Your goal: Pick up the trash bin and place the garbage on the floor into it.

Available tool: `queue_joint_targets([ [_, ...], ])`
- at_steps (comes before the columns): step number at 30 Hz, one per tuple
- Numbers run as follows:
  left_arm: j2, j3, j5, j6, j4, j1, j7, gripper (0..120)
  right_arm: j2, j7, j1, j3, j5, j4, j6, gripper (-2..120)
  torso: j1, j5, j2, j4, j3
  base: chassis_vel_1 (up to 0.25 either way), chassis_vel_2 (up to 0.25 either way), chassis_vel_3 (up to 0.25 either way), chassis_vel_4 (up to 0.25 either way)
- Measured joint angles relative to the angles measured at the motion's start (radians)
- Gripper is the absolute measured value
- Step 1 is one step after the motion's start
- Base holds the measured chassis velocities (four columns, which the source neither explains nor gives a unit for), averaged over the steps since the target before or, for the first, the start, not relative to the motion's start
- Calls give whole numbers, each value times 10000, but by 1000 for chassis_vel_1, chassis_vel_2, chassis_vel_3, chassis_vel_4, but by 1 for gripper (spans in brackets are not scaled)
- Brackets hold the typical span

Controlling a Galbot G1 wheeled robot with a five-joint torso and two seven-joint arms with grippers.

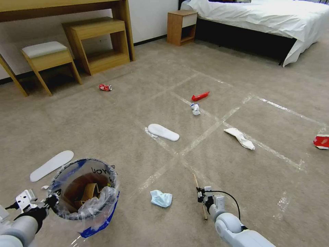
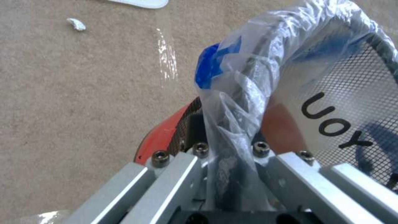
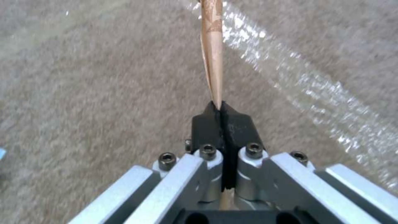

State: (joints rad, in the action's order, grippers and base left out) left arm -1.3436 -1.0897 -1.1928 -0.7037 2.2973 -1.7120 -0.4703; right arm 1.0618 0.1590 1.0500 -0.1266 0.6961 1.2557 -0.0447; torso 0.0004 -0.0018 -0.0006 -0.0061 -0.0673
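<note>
The trash bin (image 1: 84,188), red and blue with a crinkled clear liner, is at the lower left, and a brown paper bag (image 1: 89,190) lies inside it. My left gripper (image 1: 51,200) is shut on its rim and liner (image 2: 232,93). My right gripper (image 1: 200,195) is low over the floor (image 1: 260,178), shut on the wooden stick (image 1: 195,179), which pokes out past the black fingertips (image 3: 207,124). More garbage lies around: a blue face mask (image 1: 161,198), two white slippers (image 1: 163,132) (image 1: 51,165), a white tissue (image 1: 195,109), a red wrapper (image 1: 200,96), a red can (image 1: 105,87) and a red cup (image 1: 321,141).
A crumpled white paper (image 1: 240,138) lies on a tape strip to the right. A wooden desk (image 1: 99,41) and stool (image 1: 48,60) line the far left wall. A nightstand (image 1: 181,26) and a bed (image 1: 264,20) stand at the back right.
</note>
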Motion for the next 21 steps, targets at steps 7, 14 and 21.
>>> queue_joint_targets([
  [7, 23, 7, -20, 8, 84, 12, 3, 0, -133, -27, 30, 152, 71, 190, -14, 0, 0, 0, 1, -1, 0, 0, 0, 0, 0],
  [14, -10, 5, -32, 8, 182, -71, -6, 0, -181, -99, 69, 504, 194, 459, -49, 0, 0, -1, 1, -1, 1, 0, 0, 0, 0],
  [21, -55, 3, -111, -35, 408, -195, -52, 0, -633, -843, 140, 1932, 20, 2277, -946, 0, 0, -2, 1, -2, 1, 0, 0, 0, 0],
])
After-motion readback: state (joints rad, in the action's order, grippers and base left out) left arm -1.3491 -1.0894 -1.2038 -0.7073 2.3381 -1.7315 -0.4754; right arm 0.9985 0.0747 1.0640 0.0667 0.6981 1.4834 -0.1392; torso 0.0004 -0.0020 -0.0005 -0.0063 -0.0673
